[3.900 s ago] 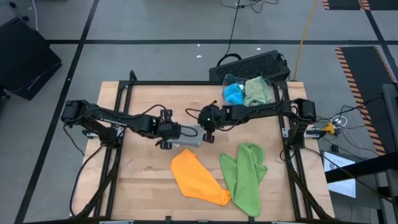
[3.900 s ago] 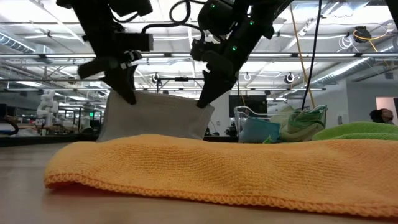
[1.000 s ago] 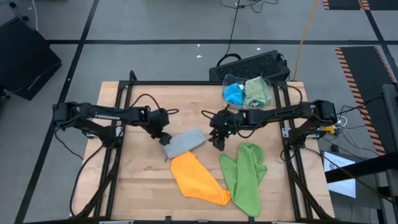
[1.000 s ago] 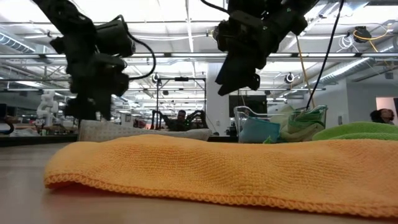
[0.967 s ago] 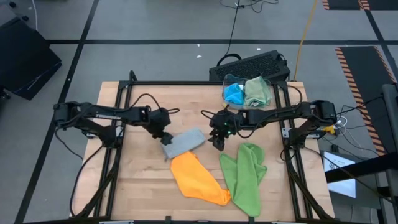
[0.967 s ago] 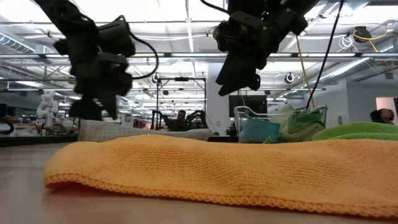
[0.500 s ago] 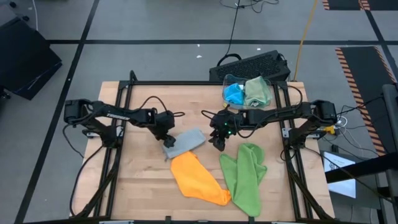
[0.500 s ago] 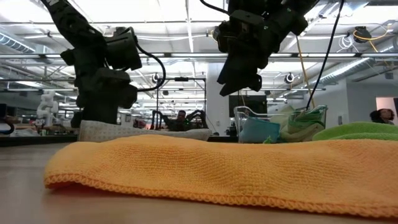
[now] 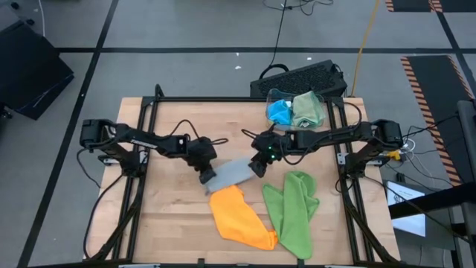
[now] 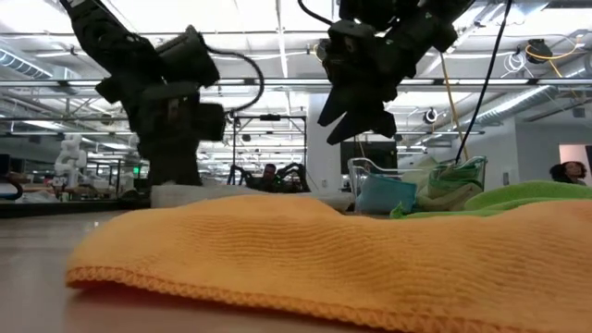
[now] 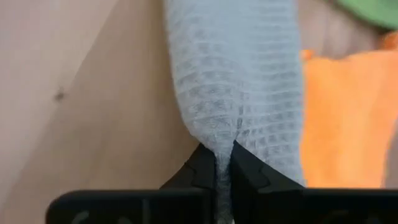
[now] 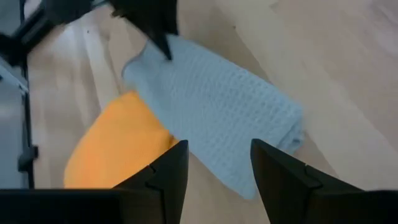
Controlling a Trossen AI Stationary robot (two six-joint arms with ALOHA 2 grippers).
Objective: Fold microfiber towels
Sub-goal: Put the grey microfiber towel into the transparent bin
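Observation:
A grey towel, folded into a narrow strip, lies on the table's middle with its near side against an orange towel. My left gripper sits at the strip's left end and is shut on it. My right gripper hovers open above the strip's right end and touches nothing. A lime green towel lies crumpled to the right of the orange one. Blue and sage green towels sit in a clear bin at the far right. My left gripper pinches the grey towel's bunched left end between its two fingers. The fingers slant down from the table's left and lie along the strip. The rest of the strip lies flat on the table, reaching away from the fingers.
A black case lies behind the bin, past the far edge. Dark frame rails run along the table's left and right sides. Bare wood shows at the near left. In the low view the orange towel fills the foreground.
My left gripper has gone down and toward the table's near edge, turned at the wrist, and shut on the grey towel's left end. The grey strip has slid a little rightward, nudging the orange towel's far end. My right gripper has turned, shifted a little and opened partway.

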